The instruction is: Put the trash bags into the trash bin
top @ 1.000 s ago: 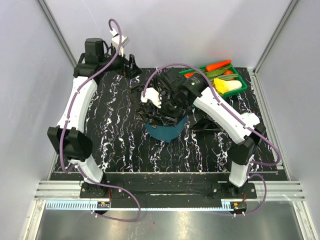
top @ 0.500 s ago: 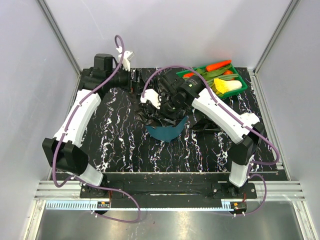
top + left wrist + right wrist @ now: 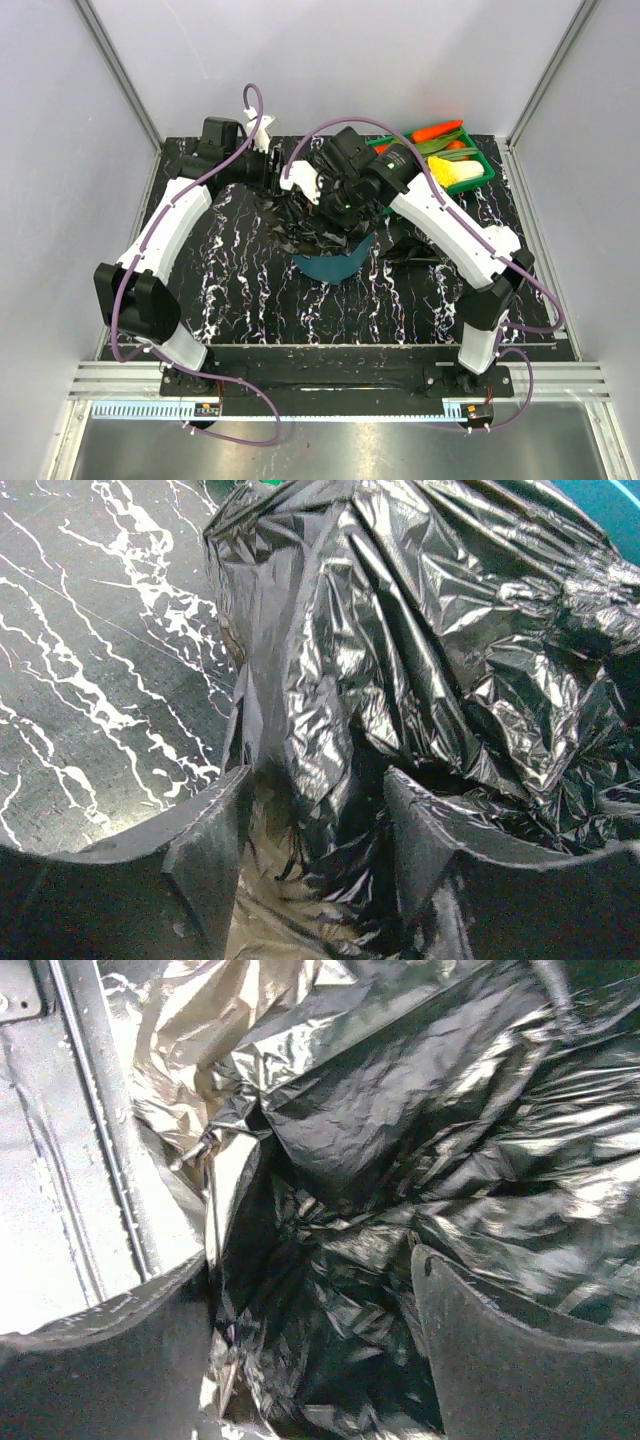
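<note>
**Overhead:** Both arms meet over the teal trash bin (image 3: pixel 331 266) at mid-table, well in from every edge. The trash bags (image 3: pixel 305 226) are heaped over its far rim, so only the near wall shows. The left gripper (image 3: pixel 272 178) and right gripper (image 3: pixel 330 200) crowd the far side of the heap, close together. A further black fold (image 3: pixel 412 246) lies on the table (image 3: pixel 230 290) just right of the bin. The green tray (image 3: pixel 478 172) sits at the far right corner. Bare marbled surface stretches to the left and toward the arm bases.

**Left wrist:** The left gripper (image 3: pixel 315 780) stands with jaws parted and crumpled bag film (image 3: pixel 400 650) filling the gap. Teal rim (image 3: pixel 612 500) peeks in at the upper right, and tabletop (image 3: pixel 80 630) lies to the left.

**Right wrist:** The right gripper (image 3: pixel 310 1260) is spread wide. Black film (image 3: pixel 400 1110) bulges between its fingers (image 3: pixel 520 1360) without being pinched. A pale ridged surface (image 3: pixel 60 1160) that cannot be identified runs down the left edge.
</note>
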`<move>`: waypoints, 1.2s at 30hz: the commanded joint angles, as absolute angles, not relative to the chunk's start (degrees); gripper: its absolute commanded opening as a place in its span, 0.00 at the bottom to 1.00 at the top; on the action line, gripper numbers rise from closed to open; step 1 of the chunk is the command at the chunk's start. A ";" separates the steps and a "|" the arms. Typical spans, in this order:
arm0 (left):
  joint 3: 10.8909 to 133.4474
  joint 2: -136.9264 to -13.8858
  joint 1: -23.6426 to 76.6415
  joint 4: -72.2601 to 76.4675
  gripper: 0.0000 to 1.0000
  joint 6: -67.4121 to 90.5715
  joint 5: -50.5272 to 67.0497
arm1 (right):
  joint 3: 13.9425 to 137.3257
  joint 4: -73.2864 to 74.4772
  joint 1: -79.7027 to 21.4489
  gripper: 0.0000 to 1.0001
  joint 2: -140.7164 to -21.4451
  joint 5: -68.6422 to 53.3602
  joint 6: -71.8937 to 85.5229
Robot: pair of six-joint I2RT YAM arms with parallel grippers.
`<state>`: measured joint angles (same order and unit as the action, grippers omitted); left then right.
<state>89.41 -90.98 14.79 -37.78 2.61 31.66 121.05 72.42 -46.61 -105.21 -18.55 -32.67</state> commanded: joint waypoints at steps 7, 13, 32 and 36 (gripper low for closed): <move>89.82 -90.53 14.77 -34.98 0.50 0.53 30.76 | 131.56 70.49 -46.85 0.91 -100.20 -15.74 -28.65; 90.26 -90.70 14.68 -34.54 0.49 0.44 30.41 | 134.82 70.05 -45.09 0.91 -99.93 -15.74 -27.60; 89.30 -90.00 14.68 -33.75 0.50 -3.95 33.49 | 148.89 66.53 -27.69 0.69 -117.59 -21.09 -15.21; 89.12 -89.91 14.68 -33.40 0.50 -4.04 33.93 | 146.87 66.18 -27.07 0.64 -118.65 -22.94 -15.29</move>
<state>89.41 -90.98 14.79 -36.29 -2.98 32.10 146.65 67.33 -28.18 -118.98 -19.49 -16.67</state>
